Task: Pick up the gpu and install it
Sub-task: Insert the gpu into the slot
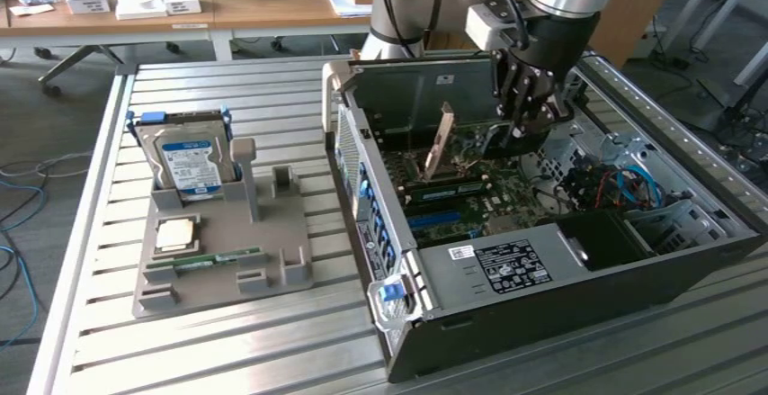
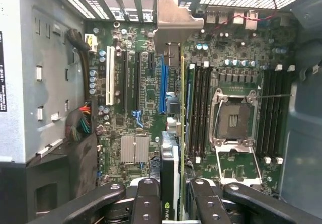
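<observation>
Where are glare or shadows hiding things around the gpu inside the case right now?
Exterior view: daylight on the table slats, the case interior dimmer around the gpu and the dark gripper. Wrist view: pale glare on the gpu's bracket, motherboard evenly lit, deep shadow beside the cable bundle.

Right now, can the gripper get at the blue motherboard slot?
Probably yes: the case is open, and the gripper, shut on the gpu, hangs above the blue slot with nothing seen between.
</observation>
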You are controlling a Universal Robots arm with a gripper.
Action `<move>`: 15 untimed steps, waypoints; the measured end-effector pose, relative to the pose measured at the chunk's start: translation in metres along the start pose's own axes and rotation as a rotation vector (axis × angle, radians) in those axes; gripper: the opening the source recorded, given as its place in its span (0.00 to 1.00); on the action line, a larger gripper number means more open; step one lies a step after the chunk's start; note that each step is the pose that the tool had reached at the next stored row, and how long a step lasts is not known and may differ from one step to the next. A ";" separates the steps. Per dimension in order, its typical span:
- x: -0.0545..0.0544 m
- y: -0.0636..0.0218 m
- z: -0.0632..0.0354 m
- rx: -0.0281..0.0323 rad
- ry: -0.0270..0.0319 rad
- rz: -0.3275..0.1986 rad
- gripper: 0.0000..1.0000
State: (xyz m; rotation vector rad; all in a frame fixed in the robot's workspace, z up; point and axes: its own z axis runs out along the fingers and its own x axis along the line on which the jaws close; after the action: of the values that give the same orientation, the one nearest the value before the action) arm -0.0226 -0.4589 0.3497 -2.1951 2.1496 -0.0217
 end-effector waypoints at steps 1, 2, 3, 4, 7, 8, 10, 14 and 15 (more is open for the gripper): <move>0.000 0.0000 0.0008 0.0008 0.0003 0.000 0.27; 0.000 0.0002 0.0013 0.0008 0.0019 0.000 0.27; 0.000 0.0005 0.0018 0.0008 0.0035 0.000 0.27; 0.000 0.0009 0.0023 0.0008 0.0054 0.000 0.27; 0.000 0.0019 0.0040 0.0007 0.0111 -0.001 0.27; 0.000 0.0024 0.0046 0.0006 0.0130 -0.001 0.27; 0.000 0.0039 0.0056 0.0005 0.0169 -0.001 0.27; 0.000 0.0055 0.0065 0.0004 0.0191 -0.001 0.27; 0.000 0.0060 0.0071 0.0006 0.0187 -0.001 0.27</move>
State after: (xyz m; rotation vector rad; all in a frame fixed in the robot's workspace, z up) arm -0.0281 -0.4589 0.3423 -2.2046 2.1576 -0.0431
